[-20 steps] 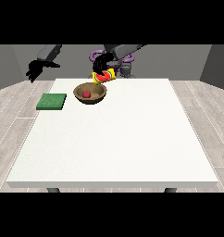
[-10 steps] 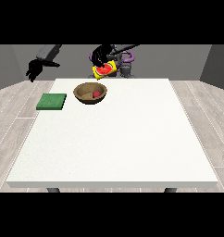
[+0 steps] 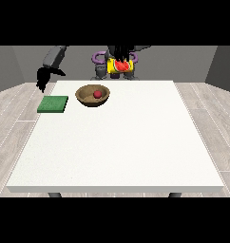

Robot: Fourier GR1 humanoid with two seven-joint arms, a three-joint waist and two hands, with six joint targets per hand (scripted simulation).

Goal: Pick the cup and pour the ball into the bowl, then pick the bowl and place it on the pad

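Observation:
A brown wooden bowl stands at the table's far left with a red ball inside it. Left of the bowl a green pad lies flat near the table's left edge. The yellow cup, red inside, is tipped on its side and held up behind the table's far edge. The hand at the view's right is curled over it from above. The hand at the view's left hangs above and behind the pad, touching nothing, fingers relaxed and pointing down.
The white table fills most of the view, with a grey wooden floor around it. The robot's body with purple rings stands behind the far edge.
The cup hand has drawn back up and to the right, away from the bowl. The ball now lies in the bowl. The other hand has come down towards the pad.

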